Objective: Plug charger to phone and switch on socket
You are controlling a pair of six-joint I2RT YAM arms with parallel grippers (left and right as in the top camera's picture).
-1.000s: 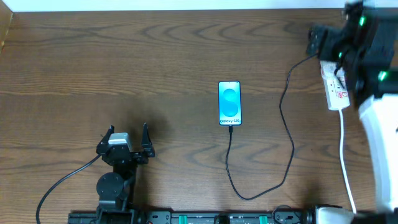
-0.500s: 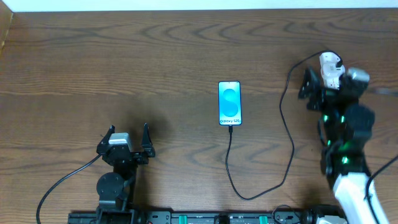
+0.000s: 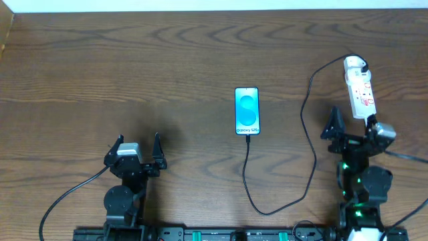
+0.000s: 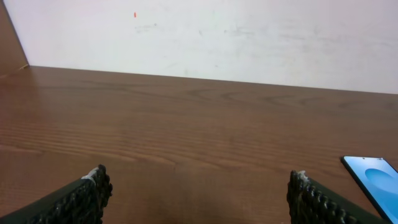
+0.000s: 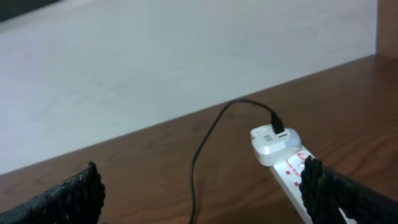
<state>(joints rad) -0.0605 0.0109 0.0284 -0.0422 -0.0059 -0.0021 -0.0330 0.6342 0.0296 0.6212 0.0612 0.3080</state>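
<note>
The phone [image 3: 247,111] lies flat mid-table, blue screen up; its corner shows in the left wrist view [image 4: 373,177]. The black charger cable [image 3: 309,154] runs from the phone's near end in a loop to the white adapter [image 3: 354,65] sitting in the far end of the white socket strip [image 3: 362,94]. The adapter [image 5: 275,144], cable [image 5: 200,165] and strip [image 5: 297,178] show in the right wrist view. My right gripper [image 3: 353,127] is open and empty, just short of the strip's near end. My left gripper [image 3: 137,143] is open and empty at the front left.
The strip's white cord is hidden behind my right arm. A white wall [image 4: 205,34] rises behind the table's far edge. A black cable [image 3: 67,197] trails from my left gripper. A black rail [image 3: 221,234] runs along the front edge.
My right arm has pulled back from over the socket strip toward the front edge, uncovering the strip and adapter. My left arm, the phone and the cable have not moved.
</note>
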